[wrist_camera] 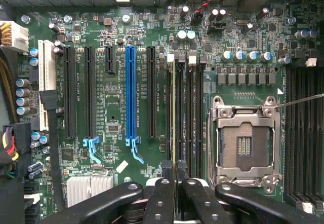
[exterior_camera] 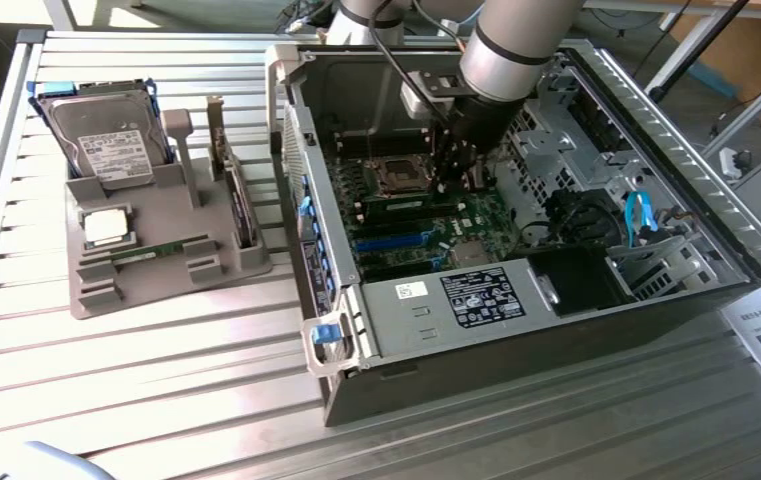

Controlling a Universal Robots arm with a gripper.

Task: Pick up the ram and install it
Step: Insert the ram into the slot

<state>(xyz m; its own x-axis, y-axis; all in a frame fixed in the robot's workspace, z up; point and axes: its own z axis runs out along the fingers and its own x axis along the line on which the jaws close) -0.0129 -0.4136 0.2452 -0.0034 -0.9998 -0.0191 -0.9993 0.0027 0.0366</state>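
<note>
Insertion step: long thin green ram stick (wrist_camera: 174,112) held in black claw (wrist_camera: 177,196), lined up w/ a memory slot.
Claw narrow, fingers pinched on the stick's end. Stick shows edge-on along a black slot just beside the square silver CPU socket (wrist_camera: 246,143), on the green mobo (wrist_camera: 114,102) inside the open metal PC case (exterior_camera: 514,330). Can't tell if it's fully seated. Twin green stick (exterior_camera: 153,250) lies in the grey plastic holder (exterior_camera: 153,215) near the slatted worktop's (exterior_camera: 153,390) edge, exterior view's left. Seating prob. calls for a straight, even press, stick kept square to the slot, till the white end clips (wrist_camera: 170,58) catch.
</note>
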